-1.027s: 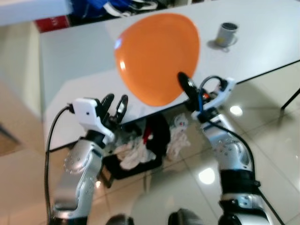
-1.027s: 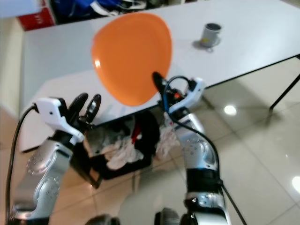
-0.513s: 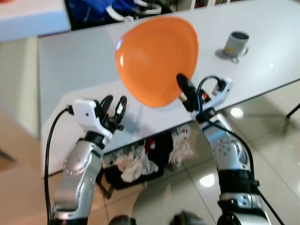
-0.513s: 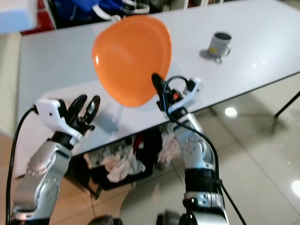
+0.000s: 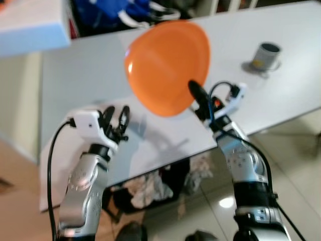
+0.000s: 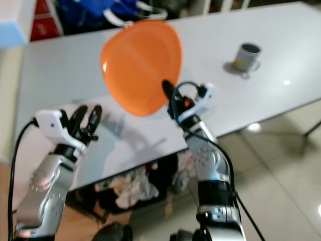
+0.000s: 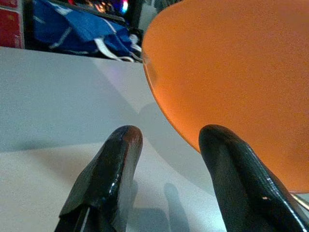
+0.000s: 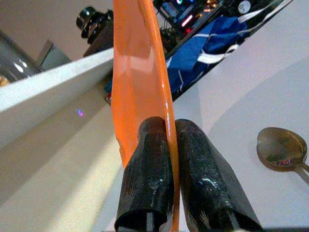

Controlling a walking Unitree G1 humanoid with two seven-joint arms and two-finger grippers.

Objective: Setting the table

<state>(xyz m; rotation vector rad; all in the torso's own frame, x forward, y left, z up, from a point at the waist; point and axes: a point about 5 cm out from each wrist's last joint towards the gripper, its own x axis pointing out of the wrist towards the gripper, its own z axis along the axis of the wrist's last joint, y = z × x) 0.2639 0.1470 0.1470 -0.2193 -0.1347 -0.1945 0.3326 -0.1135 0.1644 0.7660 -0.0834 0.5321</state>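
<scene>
The right gripper (image 5: 194, 91) has the orange plate (image 5: 168, 68) pinched by its lower rim, both black fingers (image 8: 149, 169) pressed flat against either face, and the plate stands nearly on edge, lifted above the white table (image 5: 80, 75). The rim inside the grip is covered by the fingers. Off to the robot's left, the left gripper (image 5: 116, 118) hangs over the table's near part with its fingers spread a little and nothing between them; in its wrist view the plate looms just past the fingertips, cut off by the frame's edge. A grey mug (image 5: 265, 55) sits on the table well to the right, its markings too blurred to read. Blue bags with white straps (image 5: 120, 12) lie beyond the far edge. Under the table, a heap of cloths (image 5: 150, 188) is half hidden by the tabletop. A pale box (image 5: 32, 27) is cut off top left. Something red (image 6: 40, 20) shows behind, but no writing on it can be read.
</scene>
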